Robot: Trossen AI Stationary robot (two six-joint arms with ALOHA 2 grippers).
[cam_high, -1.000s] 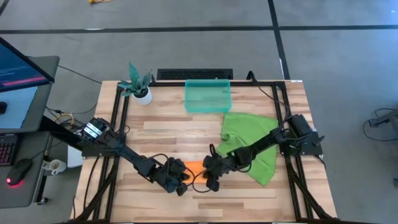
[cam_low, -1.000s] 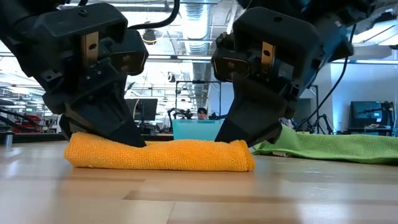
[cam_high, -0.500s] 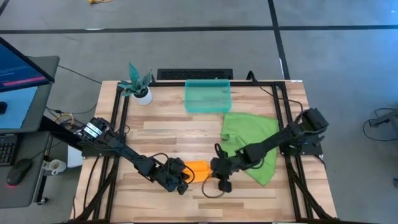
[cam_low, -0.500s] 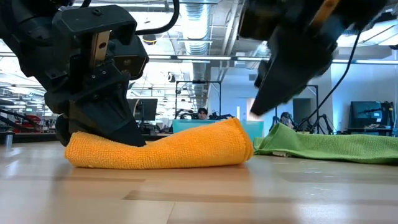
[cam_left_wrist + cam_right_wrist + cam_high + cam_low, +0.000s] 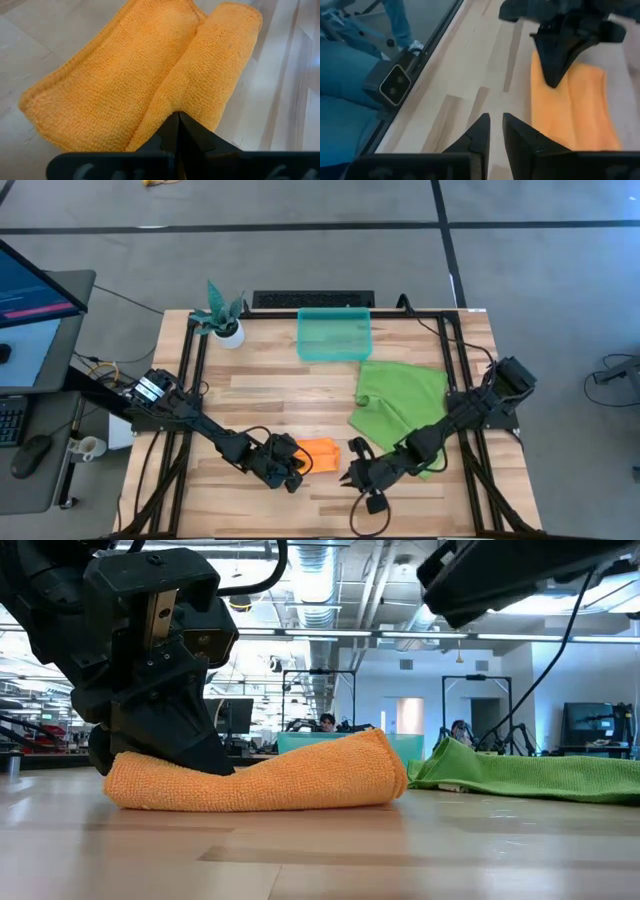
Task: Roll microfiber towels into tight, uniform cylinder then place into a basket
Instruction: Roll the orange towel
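The orange towel [image 5: 320, 453] lies as a loose flat roll on the wooden table near its front edge. Its left end is flat on the wood and its right end [image 5: 385, 755] stands raised. My left gripper [image 5: 290, 470] is shut and rests on the roll's left end. My right gripper [image 5: 346, 477] hovers just right of the roll, above the table. Its fingers [image 5: 482, 127] stand a narrow gap apart with nothing between them. The green towel [image 5: 400, 405] lies crumpled at the right. The teal basket [image 5: 334, 335] stands at the far edge. My left gripper presses its shut fingertips [image 5: 178, 120] down on the roll's left end [image 5: 160, 107], beside the groove between the two folds. It comes slanting down from the table's left. The towel is dented under the fingers [image 5: 170, 765] and lies on the table.
A small plant in a white pot [image 5: 222, 315] stands at the far left corner. Bare wood lies between the orange towel and the basket. Black frame rails [image 5: 195, 370] run along both sides of the table.
My right gripper has let go of the roll's right end, risen and drawn back toward the table's near right, rolling its wrist. The towel's right end came up with it and stays raised and looser. The left end stays pinned under my left gripper.
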